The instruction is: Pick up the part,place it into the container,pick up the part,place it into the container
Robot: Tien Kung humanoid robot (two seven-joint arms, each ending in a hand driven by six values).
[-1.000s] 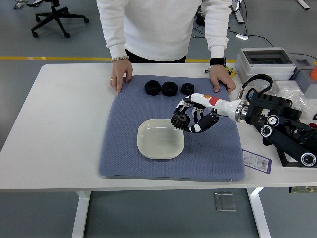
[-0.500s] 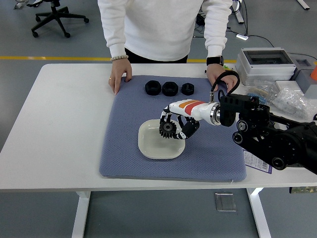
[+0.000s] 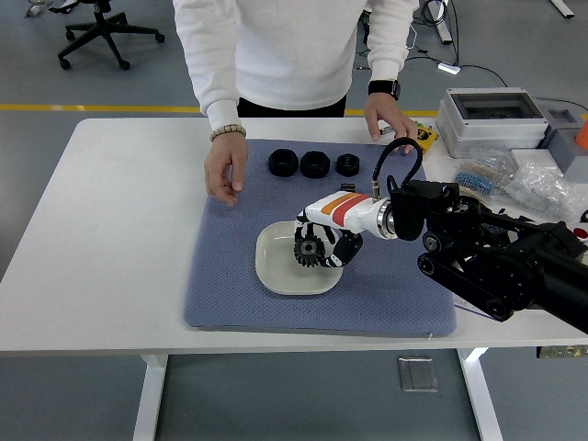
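Lab or workshop: grey floor showing a yellow painted line (image 3: 92,107), black wheeled office chair (image 3: 101,32) sitting far left, grey plastic equipment box (image 3: 491,115) lying far right.

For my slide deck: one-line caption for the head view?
Right hand holds black gear over white dish.

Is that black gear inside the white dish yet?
Over it, yes: the gear is within the dish's rim, gripped by the right hand. Touching bottom: cannot tell.

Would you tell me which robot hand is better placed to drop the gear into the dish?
The right robot hand: it already grips the gear over the dish. The left is out of view.
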